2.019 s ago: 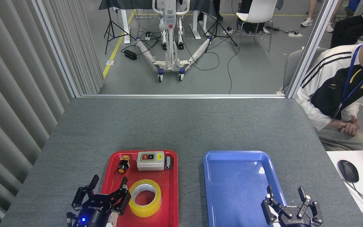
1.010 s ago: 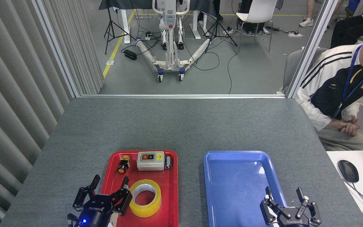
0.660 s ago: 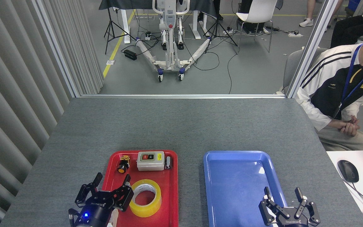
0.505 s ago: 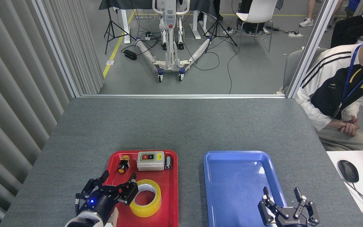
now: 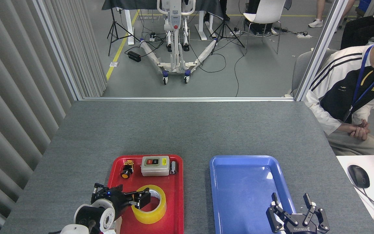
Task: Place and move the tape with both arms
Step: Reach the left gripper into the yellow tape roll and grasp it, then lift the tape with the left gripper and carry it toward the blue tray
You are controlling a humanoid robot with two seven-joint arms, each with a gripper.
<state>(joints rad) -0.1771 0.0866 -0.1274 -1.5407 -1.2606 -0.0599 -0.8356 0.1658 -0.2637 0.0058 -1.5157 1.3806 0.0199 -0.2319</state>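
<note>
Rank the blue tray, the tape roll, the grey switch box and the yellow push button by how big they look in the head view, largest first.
1. Blue tray
2. Tape roll
3. Grey switch box, though it lies farther from the camera, so its true size against the tape is unsure.
4. Yellow push button

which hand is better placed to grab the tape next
Left. The left hand is already over the red tray, reaching sideways at the tape's left rim. The right hand hangs open at the blue tray's near right corner, a tray away from the roll.
</note>
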